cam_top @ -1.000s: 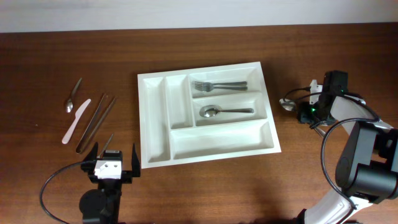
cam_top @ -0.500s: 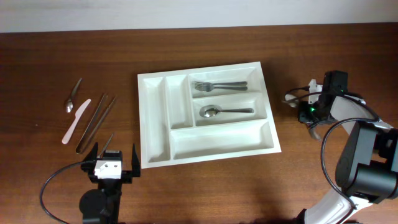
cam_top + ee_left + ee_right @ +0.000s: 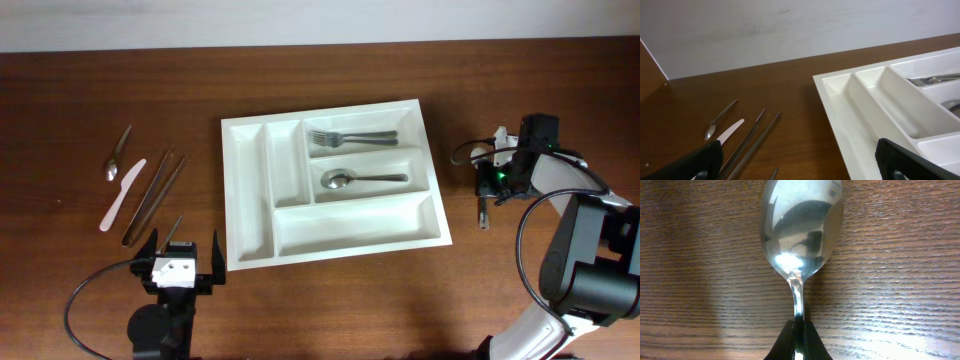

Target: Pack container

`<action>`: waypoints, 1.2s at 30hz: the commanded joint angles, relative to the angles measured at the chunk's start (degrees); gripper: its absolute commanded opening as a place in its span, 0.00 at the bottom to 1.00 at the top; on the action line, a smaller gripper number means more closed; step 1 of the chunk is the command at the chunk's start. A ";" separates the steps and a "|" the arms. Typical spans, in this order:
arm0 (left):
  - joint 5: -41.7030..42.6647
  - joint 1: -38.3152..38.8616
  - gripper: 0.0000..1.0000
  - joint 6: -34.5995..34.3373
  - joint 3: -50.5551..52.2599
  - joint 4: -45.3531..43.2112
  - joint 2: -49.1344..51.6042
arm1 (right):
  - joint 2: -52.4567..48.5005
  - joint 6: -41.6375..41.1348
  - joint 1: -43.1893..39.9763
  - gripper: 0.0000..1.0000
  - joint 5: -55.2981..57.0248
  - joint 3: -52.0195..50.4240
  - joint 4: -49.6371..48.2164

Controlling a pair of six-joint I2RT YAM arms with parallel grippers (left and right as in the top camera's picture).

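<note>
Right of the white cutlery tray (image 3: 245, 200) on the table (image 3: 400, 300), the right gripper's (image 3: 797, 341) jaws pinch a spoon's (image 3: 802, 225) neck; near left, the left gripper's (image 3: 183, 250) jaws stand spread.

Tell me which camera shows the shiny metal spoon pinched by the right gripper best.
The right wrist view. The shiny metal spoon fills it, bowl and neck sharp, with the right gripper shut on its neck. Overhead shows only a thin sliver of it beside that gripper; the left wrist view misses it.
</note>
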State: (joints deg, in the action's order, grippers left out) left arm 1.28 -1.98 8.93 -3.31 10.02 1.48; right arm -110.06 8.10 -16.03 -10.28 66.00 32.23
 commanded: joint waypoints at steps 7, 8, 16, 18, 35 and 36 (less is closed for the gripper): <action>0.22 0.22 0.99 -0.70 0.48 -0.17 -0.48 | -3.89 -1.18 0.63 0.04 -2.01 -2.34 0.26; 0.22 0.22 0.99 -0.70 0.48 -0.17 -0.48 | -3.89 -1.18 0.63 0.04 -2.21 -2.16 0.22; 0.22 0.22 0.99 -0.70 0.48 -0.17 -0.48 | -3.87 -1.36 0.63 0.04 -4.13 2.01 2.32; 0.22 0.22 0.99 -0.70 0.48 -0.17 -0.48 | -3.87 -1.36 0.66 0.04 -4.13 3.74 3.54; 0.22 0.22 0.99 -0.70 0.48 -0.17 -0.48 | -3.87 0.04 0.63 0.04 -4.07 14.73 12.24; 0.22 0.22 0.99 -0.70 0.48 -0.17 -0.48 | -3.87 0.24 0.63 0.04 -4.07 14.75 12.39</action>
State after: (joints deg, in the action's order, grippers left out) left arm 1.28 -1.98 8.93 -3.31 10.02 1.48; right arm -113.34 7.53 -15.97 -13.89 79.35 44.16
